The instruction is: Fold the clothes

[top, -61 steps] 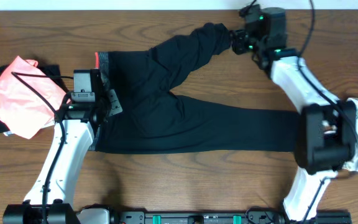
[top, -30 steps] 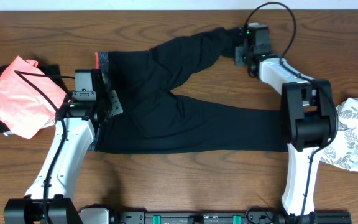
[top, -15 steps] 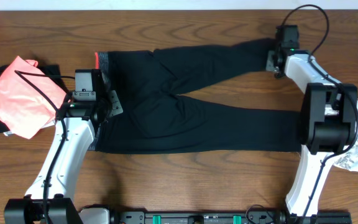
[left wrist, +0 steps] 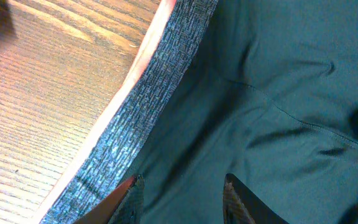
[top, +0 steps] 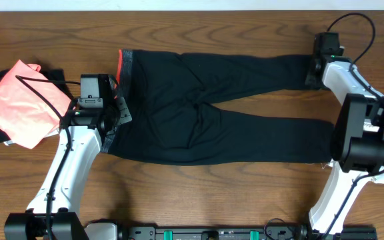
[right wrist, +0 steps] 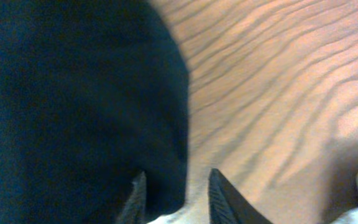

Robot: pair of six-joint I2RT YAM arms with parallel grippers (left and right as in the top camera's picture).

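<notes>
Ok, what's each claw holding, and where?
Left claw hovers empty above the long black leggings beside their grey waistband; right claw straddles one leg's cuff. Its actual grip cannot be told.

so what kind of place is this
Probably a robot lab bench: left arm and right arm mounted at a wooden table, with black leggings spread out and a coral-pink cloth set aside.
</notes>
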